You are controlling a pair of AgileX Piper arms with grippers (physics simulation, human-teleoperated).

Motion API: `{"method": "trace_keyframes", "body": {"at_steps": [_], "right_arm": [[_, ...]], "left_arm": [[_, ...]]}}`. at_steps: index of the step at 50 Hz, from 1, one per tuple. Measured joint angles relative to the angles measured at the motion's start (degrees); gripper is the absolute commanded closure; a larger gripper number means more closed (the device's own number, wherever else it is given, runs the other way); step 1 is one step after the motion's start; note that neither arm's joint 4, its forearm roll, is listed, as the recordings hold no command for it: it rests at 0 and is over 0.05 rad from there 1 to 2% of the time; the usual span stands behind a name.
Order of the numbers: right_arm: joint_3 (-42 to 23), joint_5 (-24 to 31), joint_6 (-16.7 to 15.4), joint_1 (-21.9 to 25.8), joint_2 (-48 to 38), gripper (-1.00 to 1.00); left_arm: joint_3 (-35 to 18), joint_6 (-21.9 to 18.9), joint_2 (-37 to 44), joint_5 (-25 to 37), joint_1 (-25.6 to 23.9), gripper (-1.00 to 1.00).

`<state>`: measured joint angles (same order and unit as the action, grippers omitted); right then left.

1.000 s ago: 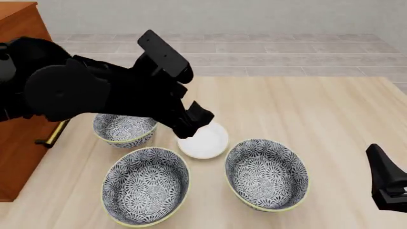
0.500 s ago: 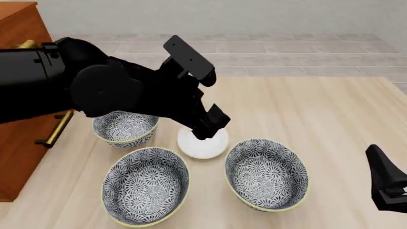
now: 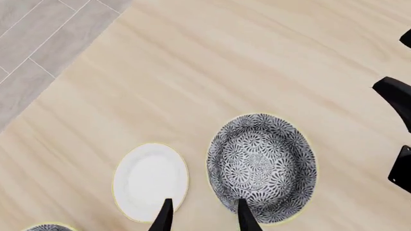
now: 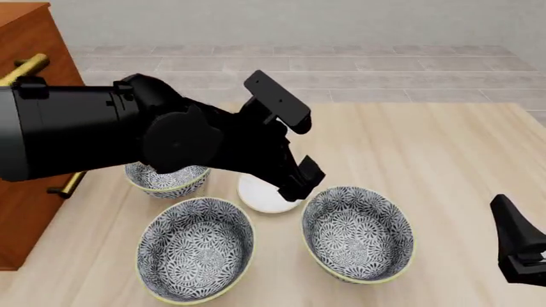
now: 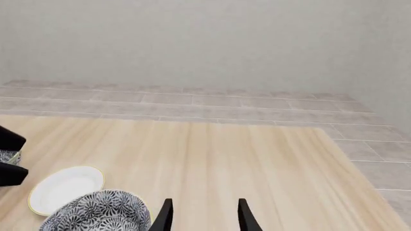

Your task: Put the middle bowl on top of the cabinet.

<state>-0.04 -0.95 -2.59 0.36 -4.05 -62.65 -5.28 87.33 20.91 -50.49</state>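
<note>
Left gripper [image 4: 300, 181], at the end of a bulky black arm reaching in from the left edge of the front view, hangs above the middle of the table [image 4: 426, 147] with its fingers apart and nothing between them. At the far left stands the cabinet [image 4: 30, 217], reddish-brown with a brass handle [image 4: 24, 68]; part of its top shows in the upper left corner of the frame, with no bowl on it. Moving right, a smaller patterned bowl [image 4: 166, 179] is half hidden under the arm, and a large patterned bowl [image 4: 196, 249] sits at lower left of centre. A plain white dish [image 4: 260, 199] lies just under the fingertips. Right of it, at lower centre-right, sits the middle bowl [image 4: 358, 233], flat on the table and untouched; I judge it to be the target because, in the left wrist view, its near rim lies between the spread fingers. At the lower right edge the right gripper [image 4: 516, 249] waits idle, fingers parted, holding nothing. No part of the task looks done: grasping, lifting, carrying to the cabinet and setting down all remain.
</note>
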Motion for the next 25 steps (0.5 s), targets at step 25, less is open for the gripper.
{"method": "trace_keyframes", "body": {"at_steps": [25], "right_arm": [[0.0,-0.5,-0.3,0.1,-0.7,-1.0]], "left_arm": [[1.1,2.2,3.2,-2.5,-0.8,-1.0]]}}
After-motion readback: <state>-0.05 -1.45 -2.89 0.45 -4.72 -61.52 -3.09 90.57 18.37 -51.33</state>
